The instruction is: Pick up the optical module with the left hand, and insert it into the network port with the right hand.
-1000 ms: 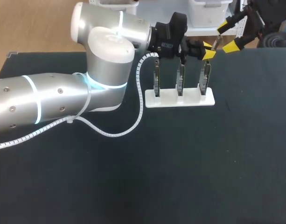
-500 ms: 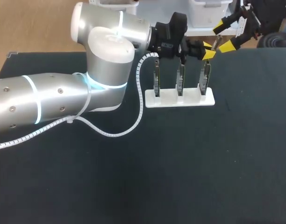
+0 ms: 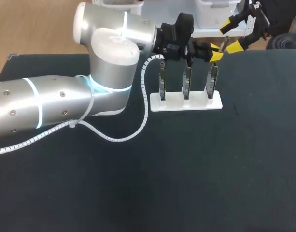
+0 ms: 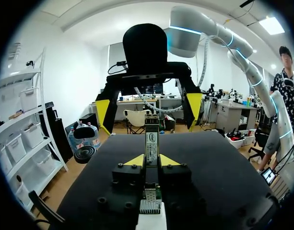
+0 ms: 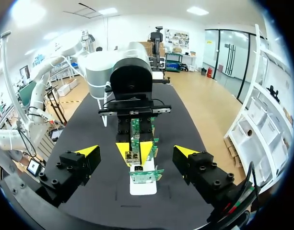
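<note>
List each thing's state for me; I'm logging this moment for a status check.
optical module: upright, gripped.
left jaws: shut on the optical module.
right jaws: open, empty.
white rack: lying flat, three boards upright in it.

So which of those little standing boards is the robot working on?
Find the white stand on the dark table; three small boards stand upright in it in a row. It is the board at the right end, the only one with the left gripper's yellow tips just over its top.
</note>
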Controlling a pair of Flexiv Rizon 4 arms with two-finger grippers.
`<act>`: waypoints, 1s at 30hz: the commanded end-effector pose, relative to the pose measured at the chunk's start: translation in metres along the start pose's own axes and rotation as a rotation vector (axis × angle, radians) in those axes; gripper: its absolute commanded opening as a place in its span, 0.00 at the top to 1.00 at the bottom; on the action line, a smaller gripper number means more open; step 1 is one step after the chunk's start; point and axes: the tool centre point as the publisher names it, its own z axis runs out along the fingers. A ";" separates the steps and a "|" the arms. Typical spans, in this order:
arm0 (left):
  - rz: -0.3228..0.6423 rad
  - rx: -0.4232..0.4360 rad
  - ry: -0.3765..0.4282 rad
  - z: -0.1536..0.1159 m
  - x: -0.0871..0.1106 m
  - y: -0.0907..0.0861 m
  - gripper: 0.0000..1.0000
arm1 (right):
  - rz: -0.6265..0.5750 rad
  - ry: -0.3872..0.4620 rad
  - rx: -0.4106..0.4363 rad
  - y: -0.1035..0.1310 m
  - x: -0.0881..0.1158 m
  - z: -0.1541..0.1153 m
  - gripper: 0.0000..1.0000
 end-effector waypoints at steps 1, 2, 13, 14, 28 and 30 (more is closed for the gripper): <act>0.000 0.003 0.003 0.001 0.000 0.002 1.00 | -0.002 0.001 0.006 0.003 0.000 0.000 0.00; 0.000 0.003 0.003 0.001 0.000 0.002 1.00 | -0.003 0.000 0.006 0.003 0.000 0.000 0.00; 0.000 0.003 0.003 0.001 0.000 0.002 1.00 | -0.009 0.004 0.006 0.003 -0.001 -0.001 0.00; 0.000 0.003 0.003 0.001 0.000 0.002 1.00 | -0.010 0.004 0.006 0.003 -0.001 -0.001 0.00; 0.000 0.003 0.003 0.001 0.000 0.002 1.00 | -0.004 0.016 0.010 0.004 0.000 -0.002 1.00; 0.000 0.003 0.003 0.001 0.000 0.002 1.00 | -0.005 0.018 0.008 0.004 0.000 -0.002 1.00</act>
